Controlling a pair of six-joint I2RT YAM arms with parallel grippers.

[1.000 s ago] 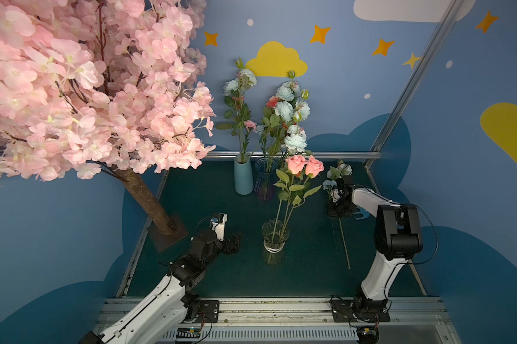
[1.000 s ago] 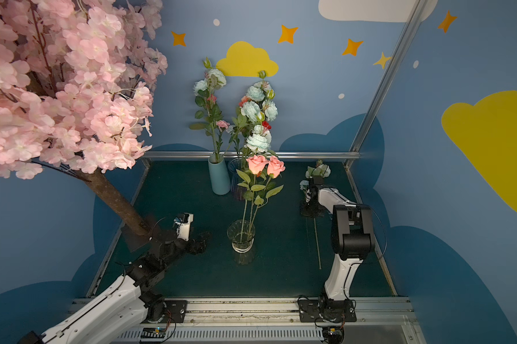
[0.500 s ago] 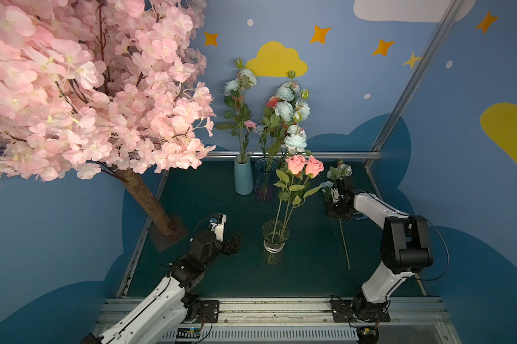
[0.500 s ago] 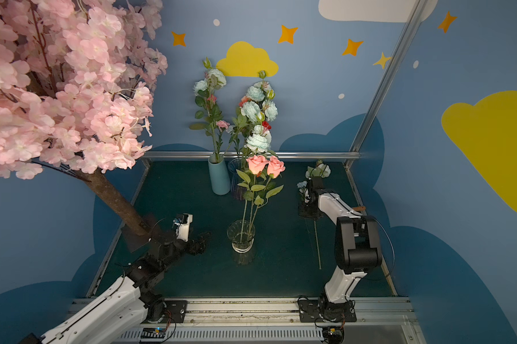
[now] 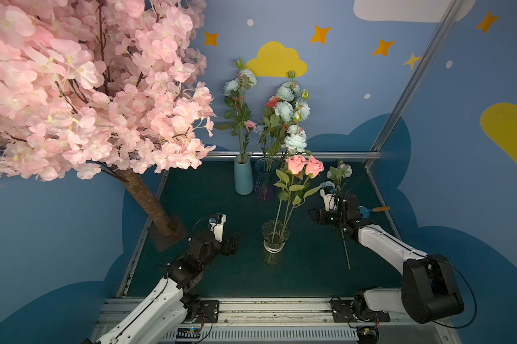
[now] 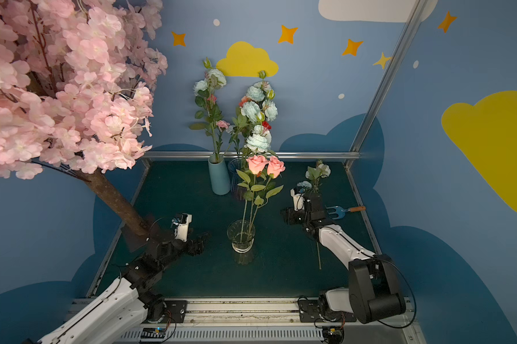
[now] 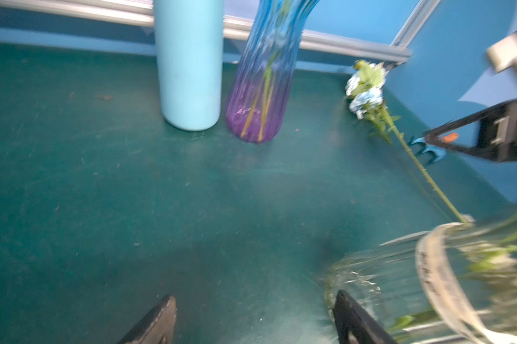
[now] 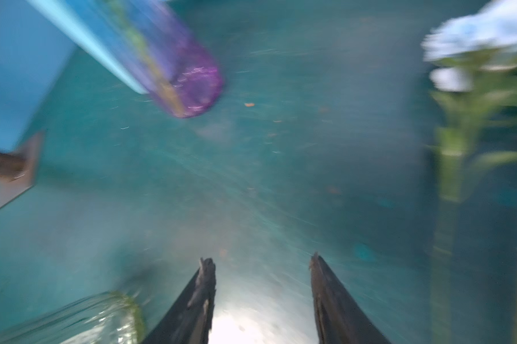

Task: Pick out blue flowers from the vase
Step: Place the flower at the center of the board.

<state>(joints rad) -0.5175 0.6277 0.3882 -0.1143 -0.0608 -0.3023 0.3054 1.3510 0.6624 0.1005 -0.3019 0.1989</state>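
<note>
One stem of blue flowers (image 5: 339,172) (image 6: 319,172) lies flat on the green table at the right, free of both grippers; the left wrist view shows it too (image 7: 366,98). More blue flowers (image 5: 291,119) stand in the two back vases. My right gripper (image 5: 313,216) (image 8: 260,259) hangs open and empty just left of the lying stem. My left gripper (image 5: 234,242) (image 7: 255,297) is open and empty, left of the clear glass vase (image 5: 275,238) (image 7: 400,283), one finger close beside its wall. That vase holds two pink roses (image 5: 304,165).
A light blue vase (image 5: 243,178) and a purple glass vase (image 5: 264,183) stand side by side at the back rail. A blossom tree's trunk (image 5: 150,202) and base plate fill the left side. A small blue garden fork (image 5: 370,210) lies by the right edge.
My right gripper has opened off the blue flower stem, then swung left and nearer, toward the glass vase. The stem stays flat on the table. The left arm has barely shifted.
</note>
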